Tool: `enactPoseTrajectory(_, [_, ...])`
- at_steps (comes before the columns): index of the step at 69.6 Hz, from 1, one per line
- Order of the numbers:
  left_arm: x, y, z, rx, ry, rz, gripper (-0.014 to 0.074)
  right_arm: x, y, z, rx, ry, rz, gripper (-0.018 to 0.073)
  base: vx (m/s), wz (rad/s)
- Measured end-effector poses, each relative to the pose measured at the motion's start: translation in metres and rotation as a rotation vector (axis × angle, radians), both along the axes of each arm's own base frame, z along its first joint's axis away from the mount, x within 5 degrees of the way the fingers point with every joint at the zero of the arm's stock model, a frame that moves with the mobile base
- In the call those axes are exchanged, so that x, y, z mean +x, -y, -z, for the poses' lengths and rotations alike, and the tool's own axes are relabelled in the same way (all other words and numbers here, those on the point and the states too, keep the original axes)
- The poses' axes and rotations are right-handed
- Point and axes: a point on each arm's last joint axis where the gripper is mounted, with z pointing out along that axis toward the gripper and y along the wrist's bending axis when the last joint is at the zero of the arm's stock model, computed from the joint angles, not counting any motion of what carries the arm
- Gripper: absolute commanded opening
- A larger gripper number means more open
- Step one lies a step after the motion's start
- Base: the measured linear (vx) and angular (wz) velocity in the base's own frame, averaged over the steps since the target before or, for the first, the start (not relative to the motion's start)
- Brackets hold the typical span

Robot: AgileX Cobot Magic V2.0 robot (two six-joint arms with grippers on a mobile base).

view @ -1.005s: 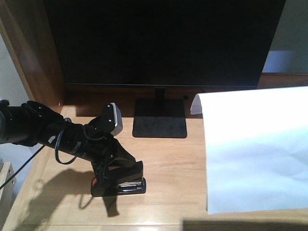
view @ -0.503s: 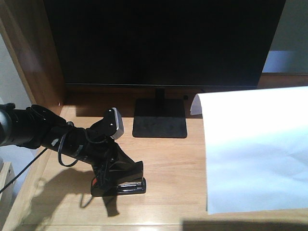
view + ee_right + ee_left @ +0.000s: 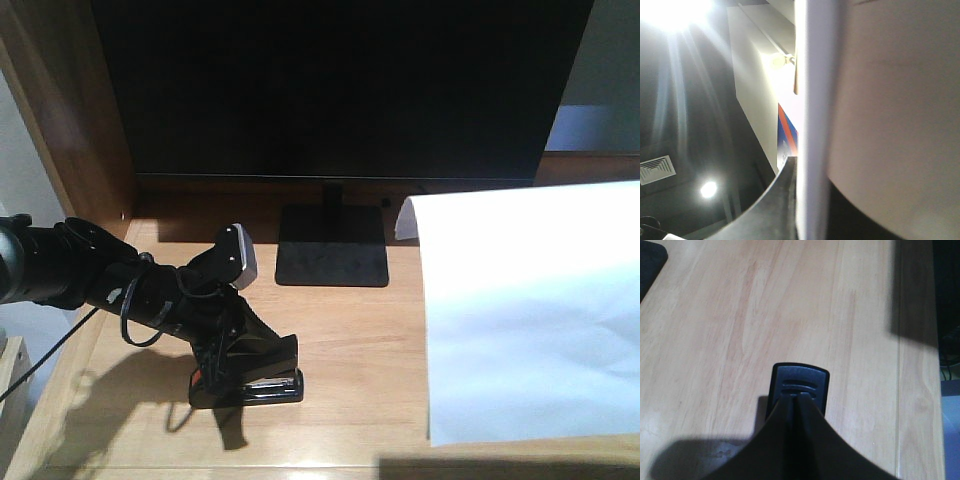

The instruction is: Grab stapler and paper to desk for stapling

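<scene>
At the far left we see the dark wooden side panel (image 3: 70, 120) rising beside the desk (image 3: 350, 330), whose light wood runs across the front view. The black left arm (image 3: 70, 270) reaches in low from that side, with a cable looped on it and a small grey camera (image 3: 240, 255) at its wrist. The left claw (image 3: 796, 399) points down at the stapler (image 3: 255, 385), which sits on the desk near the front edge, left of the middle. Its orange-red patch (image 3: 198, 378) is turned toward the arm. In the left wrist view the two fingers (image 3: 782, 430) are pressed together with only a thin seam between them, and their tips lie over the stapler's rounded end. The stapler is wider than the joined tips, so we see them closed above it, not around it.

In the middle, behind the stapler and well apart from it, the big black screen (image 3: 340, 80) stands on its flat dark stand (image 3: 332, 250).

To the right, the paper (image 3: 530, 310) fills that part of the view, plain white, with one upper corner curling near the stand. We cannot tell from the front whether it touches the desk. The right wrist view looks up toward bright lamps (image 3: 708, 189) and a vent (image 3: 655, 170). There the paper shows edge-on as a pale strip running between the dark fingers of the right claw (image 3: 810, 210), which is clamped on it.
</scene>
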Motion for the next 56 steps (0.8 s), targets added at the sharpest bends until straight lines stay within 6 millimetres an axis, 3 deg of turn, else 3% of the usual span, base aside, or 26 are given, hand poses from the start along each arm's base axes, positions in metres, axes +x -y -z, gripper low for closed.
enactPoseTrajectory(56, [0.0000, 0.0000, 0.0000, 0.000, 0.000, 0.000, -0.0006, 0.0011, 0.0016, 0.0000, 0.019, -0.013, 0.005, -0.0005, 0.00, 0.00])
